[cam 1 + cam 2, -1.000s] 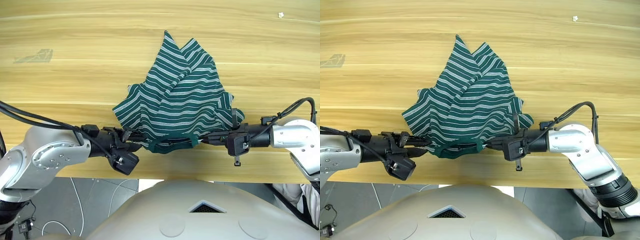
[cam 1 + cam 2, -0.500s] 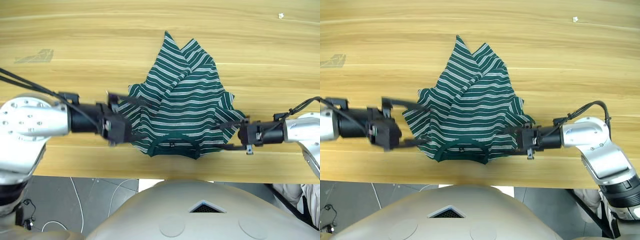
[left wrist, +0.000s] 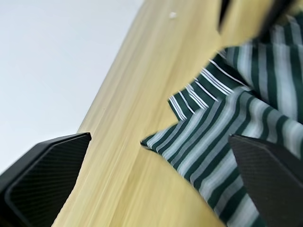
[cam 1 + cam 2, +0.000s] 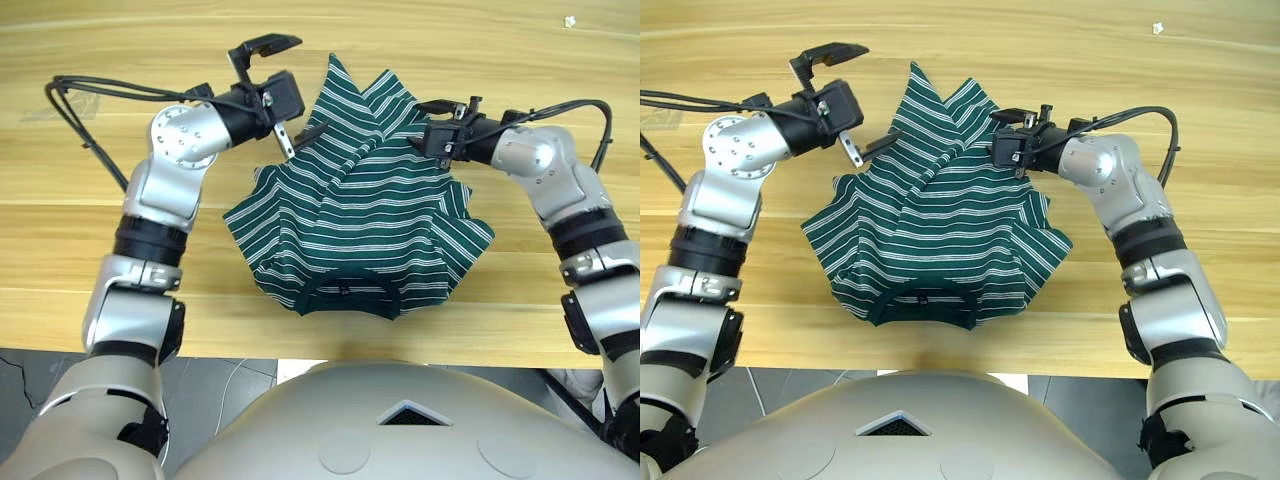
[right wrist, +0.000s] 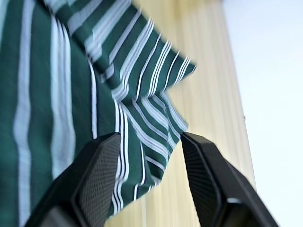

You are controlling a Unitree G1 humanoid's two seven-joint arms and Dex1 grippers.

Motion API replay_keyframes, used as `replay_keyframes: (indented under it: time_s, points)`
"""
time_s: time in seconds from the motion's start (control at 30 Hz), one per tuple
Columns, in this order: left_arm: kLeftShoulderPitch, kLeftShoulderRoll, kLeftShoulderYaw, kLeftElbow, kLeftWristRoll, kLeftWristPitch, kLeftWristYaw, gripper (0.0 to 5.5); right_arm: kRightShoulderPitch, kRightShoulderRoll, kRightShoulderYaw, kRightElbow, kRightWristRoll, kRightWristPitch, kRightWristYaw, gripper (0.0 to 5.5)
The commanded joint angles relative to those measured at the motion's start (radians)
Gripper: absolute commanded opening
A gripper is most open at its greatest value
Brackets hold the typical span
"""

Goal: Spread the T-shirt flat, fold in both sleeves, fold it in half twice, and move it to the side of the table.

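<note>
Crumpled T-shirt is on the bench, long axis running away from the robot, with the left gripper just beside its far end and the right gripper over it, both with fingers spread open.

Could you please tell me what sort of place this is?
Likely a robotics lab workbench: a long wooden table holding a striped T-shirt, with loose cables on the grey floor below.

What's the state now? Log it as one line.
T-shirt: crumpled, collar toward robot, on wooden table | left gripper: open, by far-left edge | right gripper: open, by far-right edge | sleeve folds: not started
</note>
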Motion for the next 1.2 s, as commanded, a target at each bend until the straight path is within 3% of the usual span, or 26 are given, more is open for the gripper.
replay_keyframes:
  time_s: [0.03,0.27,0.6,0.97,1.2]
  points:
    - [-0.143,-0.102,-0.032,0.285,0.067,-0.088,0.095,5.37,-0.12,0.039,0.061,0.239,-0.119,-0.041,-0.136,2.33]
    - [-0.231,-0.191,-0.082,0.628,0.167,-0.176,0.213,5.37,-0.208,0.109,0.111,0.473,-0.198,-0.037,-0.254,2.33]
    - [-0.175,-0.071,-0.087,0.741,0.23,-0.238,0.286,5.37,-0.179,0.088,0.124,0.523,-0.198,-0.056,-0.275,2.33]
    - [-0.128,0.025,-0.032,0.681,0.19,-0.287,0.247,5.37,-0.104,0.03,0.085,0.487,-0.162,-0.054,-0.273,2.33]
    - [0.054,0.073,0.013,0.378,0.113,-0.289,0.152,5.37,0.129,-0.037,0.035,0.131,-0.028,-0.076,-0.1,2.33]
